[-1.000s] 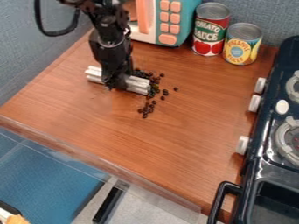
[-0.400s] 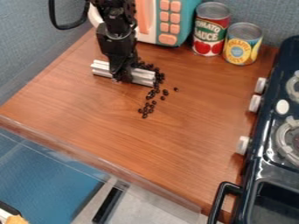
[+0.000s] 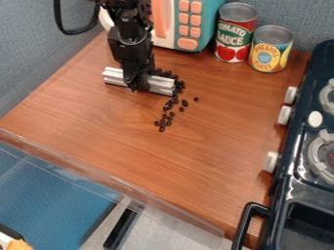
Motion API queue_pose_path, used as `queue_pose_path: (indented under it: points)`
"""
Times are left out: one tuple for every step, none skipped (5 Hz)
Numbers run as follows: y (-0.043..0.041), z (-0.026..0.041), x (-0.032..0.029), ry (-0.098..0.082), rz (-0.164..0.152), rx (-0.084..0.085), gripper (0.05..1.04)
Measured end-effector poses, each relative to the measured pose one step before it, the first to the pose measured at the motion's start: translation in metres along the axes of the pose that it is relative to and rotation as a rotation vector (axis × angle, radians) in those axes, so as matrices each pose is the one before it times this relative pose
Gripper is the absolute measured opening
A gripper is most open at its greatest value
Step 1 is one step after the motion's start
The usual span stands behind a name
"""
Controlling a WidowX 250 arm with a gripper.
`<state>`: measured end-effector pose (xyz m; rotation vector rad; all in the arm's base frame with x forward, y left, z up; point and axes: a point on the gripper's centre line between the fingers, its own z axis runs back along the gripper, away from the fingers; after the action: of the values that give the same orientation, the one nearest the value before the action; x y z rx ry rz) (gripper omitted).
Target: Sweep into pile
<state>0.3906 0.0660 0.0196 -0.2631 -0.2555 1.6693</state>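
Clenched in the jaws of the gripper (image 3: pixel 135 87): the silver bar (image 3: pixel 161 86), gripped near its middle, low at the wooden table (image 3: pixel 130 141). Looks stiff and fairly light, perhaps slippery along the smooth sides. Best held right there, at the middle, to resist twisting while pushing. Find the dark beans (image 3: pixel 175 101) spread loosely on the table, behind the bar, around its right end and trailing toward the near side, with a stray bean (image 3: pixel 196 99) apart to the right. Seem hard, tiny and very light, so likely to roll or skitter under a quick shove. Better to sweep slowly with the bar's long face kept low than to pinch them singly. As for containers, see the red can (image 3: pixel 235 36) and the yellow can (image 3: pixel 271 51) upright near the microwave (image 3: pixel 187 24). Appear closed on top; impossible to tell what is inside. Likewise hidden: anything inside the microwave.
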Motion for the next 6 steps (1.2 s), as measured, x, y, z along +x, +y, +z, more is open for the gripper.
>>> queue_pose_path:
  points:
    - [-0.00613, 0.02196, -0.01623, 0.0391, -0.0226, -0.0545, 0.375]
    - [-0.01405, 0.04661, -0.01105, 0.0160, -0.0585, -0.1385, 0.375]
    - [0.00065, 0.03402, -0.01515, 0.0096, -0.0759, -0.0940, 0.375]
    - [0.02583, 0.00697, -0.02760, 0.0081, -0.0412, 0.0504, 0.375]
    - [0.03482, 0.00018, -0.01647, -0.0111, 0.0157, 0.0900, 0.375]
    - [0.02943, -0.00086, -0.00331, 0.0016, 0.0617, 0.0522, 0.375]
